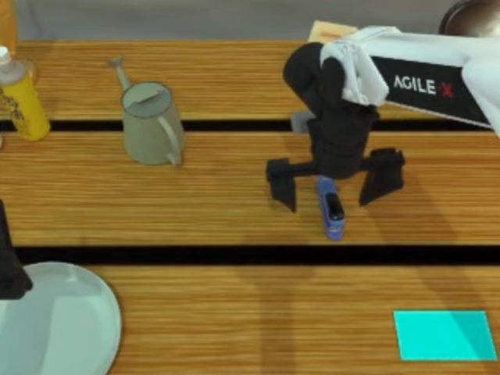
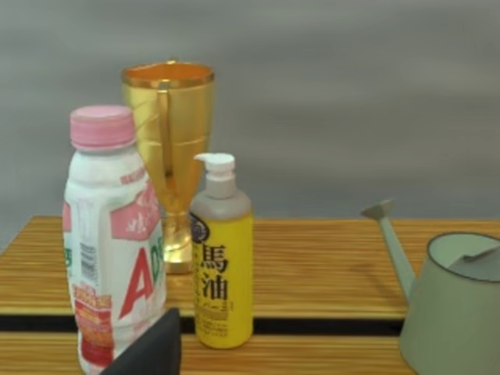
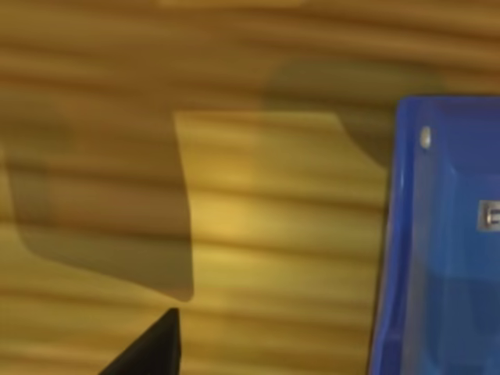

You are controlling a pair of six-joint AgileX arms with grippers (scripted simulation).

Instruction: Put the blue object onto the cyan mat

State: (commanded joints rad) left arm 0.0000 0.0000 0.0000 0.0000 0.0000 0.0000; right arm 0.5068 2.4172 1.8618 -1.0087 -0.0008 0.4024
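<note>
Blue object [image 1: 331,208] flat on table [image 1: 195,195], between spread fingers of right gripper [image 1: 334,181]; jaws wide apart. Cyan mat [image 1: 444,335] well apart, near right corner. Left gripper [image 1: 11,266] parked at left edge; jaw state cannot tell.

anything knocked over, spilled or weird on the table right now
Nothing stands out. The watering can and yellow bottle stand upright, the blue object lies flat between the right tool's open fingers, and the cyan mat sits bare.

Wooden table [image 1: 195,195]; seemingly grey wall [image 2: 351,101]
</note>
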